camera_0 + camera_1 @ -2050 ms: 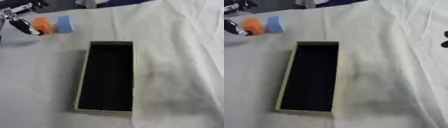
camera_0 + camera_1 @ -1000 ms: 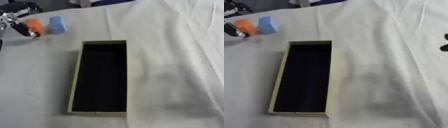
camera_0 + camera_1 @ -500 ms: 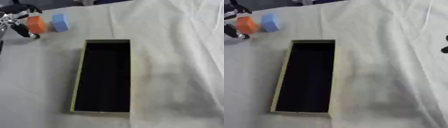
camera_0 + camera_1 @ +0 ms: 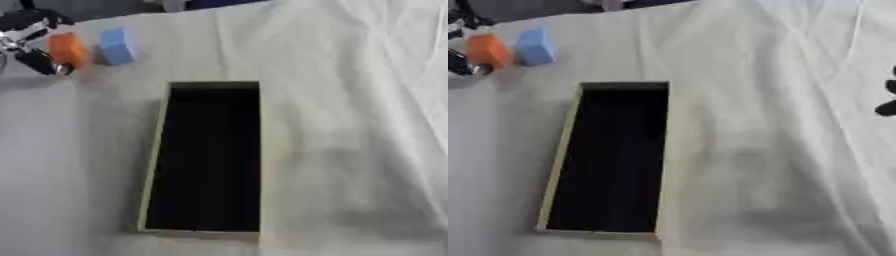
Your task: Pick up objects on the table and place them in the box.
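A long cream box (image 4: 260, 160) with a dark, empty inside lies lengthwise in the middle of the white cloth. At the far left corner an orange block (image 4: 67, 50) stands beside a blue block (image 4: 116, 45). My left hand (image 4: 26, 42) comes in from the upper left, one black finger above the orange block and another below it, wide open. Of my right hand (image 4: 888, 99) only dark fingertips show, at the right edge of the right eye view, far from the box.
A wrinkled white cloth (image 4: 350, 100) covers the whole table, with folds running down the right side. Dark background shows along the far edge (image 4: 87, 6).
The whole picture shifts a little between frames, so the camera has moved. My left hand stays at the orange block, and the blue block and the box keep their places.
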Motion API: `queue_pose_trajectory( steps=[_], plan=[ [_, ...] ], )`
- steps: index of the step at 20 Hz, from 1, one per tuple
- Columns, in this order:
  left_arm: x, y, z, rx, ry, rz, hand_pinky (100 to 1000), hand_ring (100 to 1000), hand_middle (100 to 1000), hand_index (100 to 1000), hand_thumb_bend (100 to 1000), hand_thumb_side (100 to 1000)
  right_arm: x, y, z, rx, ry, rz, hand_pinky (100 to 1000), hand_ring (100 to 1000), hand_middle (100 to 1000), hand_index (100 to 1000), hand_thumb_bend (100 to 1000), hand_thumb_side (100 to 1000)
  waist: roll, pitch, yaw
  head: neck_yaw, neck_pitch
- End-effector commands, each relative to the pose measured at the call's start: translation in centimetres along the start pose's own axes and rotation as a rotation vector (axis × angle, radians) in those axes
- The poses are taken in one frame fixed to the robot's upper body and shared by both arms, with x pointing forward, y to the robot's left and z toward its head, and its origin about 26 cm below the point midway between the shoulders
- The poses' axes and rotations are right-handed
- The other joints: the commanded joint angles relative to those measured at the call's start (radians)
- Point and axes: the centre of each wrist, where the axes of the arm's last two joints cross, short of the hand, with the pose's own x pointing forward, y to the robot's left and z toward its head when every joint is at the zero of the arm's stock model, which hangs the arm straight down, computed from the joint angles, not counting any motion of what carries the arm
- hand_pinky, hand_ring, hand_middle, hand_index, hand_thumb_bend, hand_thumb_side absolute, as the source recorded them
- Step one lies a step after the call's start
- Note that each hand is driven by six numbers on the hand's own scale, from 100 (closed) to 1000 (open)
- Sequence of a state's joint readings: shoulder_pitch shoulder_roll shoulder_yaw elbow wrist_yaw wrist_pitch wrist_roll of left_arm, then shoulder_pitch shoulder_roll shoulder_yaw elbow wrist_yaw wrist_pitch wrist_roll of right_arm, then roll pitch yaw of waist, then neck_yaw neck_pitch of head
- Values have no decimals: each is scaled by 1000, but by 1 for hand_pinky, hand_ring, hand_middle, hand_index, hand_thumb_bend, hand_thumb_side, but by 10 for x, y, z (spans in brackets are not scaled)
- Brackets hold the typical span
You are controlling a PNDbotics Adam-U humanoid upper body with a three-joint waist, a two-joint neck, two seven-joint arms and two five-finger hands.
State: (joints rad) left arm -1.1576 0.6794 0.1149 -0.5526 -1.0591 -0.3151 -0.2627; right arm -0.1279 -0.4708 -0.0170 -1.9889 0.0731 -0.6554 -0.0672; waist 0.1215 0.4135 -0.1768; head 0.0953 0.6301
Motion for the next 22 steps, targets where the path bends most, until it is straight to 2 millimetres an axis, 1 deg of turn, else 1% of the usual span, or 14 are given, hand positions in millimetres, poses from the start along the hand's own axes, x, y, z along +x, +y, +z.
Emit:
queue_pose_trajectory(
  steps=[1, 7, 11, 12, 13, 16, 20, 22],
  plan=[
    [-16, 23, 10, 69, 31, 7, 768, 882, 894, 941, 357, 100, 2, -1, -4, 13, -23, 12, 871, 920, 580, 860, 100, 652, -6, -15, -1, 4, -19],
    [-22, 25, 13, 72, 59, -2, 751, 875, 893, 933, 380, 100, 2, 1, -7, 20, -36, 16, 871, 920, 580, 861, 100, 651, -2, 2, -15, 19, -39],
    [-23, 25, 13, 63, 65, -10, 751, 875, 893, 933, 380, 100, 2, 1, -7, 21, -39, 16, 871, 920, 580, 861, 100, 651, -1, 4, -17, 21, -42],
    [-23, 24, 13, 59, 67, -11, 642, 774, 823, 891, 305, 100, 2, 1, -7, 21, -39, 16, 873, 922, 578, 861, 100, 651, 0, 5, -18, 21, -44],
    [-25, 20, 14, 42, 80, -12, 623, 754, 800, 878, 294, 100, 2, 2, -7, 22, -38, 16, 873, 922, 578, 860, 100, 651, 2, 9, -20, 21, -46],
    [-25, 16, 13, 34, 83, -8, 497, 614, 660, 808, 232, 100, 2, 3, -7, 26, -32, 16, 874, 923, 577, 861, 100, 652, 2, 12, -18, 18, -42],
    [-20, 20, 11, 76, 35, -2, 455, 582, 627, 783, 192, 100, 2, 3, -5, 23, -21, 16, 874, 923, 577, 861, 100, 652, -2, 5, -10, 9, -27],
    [-17, 24, 10, 91, -1, -1, 456, 582, 631, 783, 185, 100, 2, 3, -3, 19, -15, 15, 874, 922, 577, 861, 100, 652, -6, -4, -4, 1, -15]
  ],
)
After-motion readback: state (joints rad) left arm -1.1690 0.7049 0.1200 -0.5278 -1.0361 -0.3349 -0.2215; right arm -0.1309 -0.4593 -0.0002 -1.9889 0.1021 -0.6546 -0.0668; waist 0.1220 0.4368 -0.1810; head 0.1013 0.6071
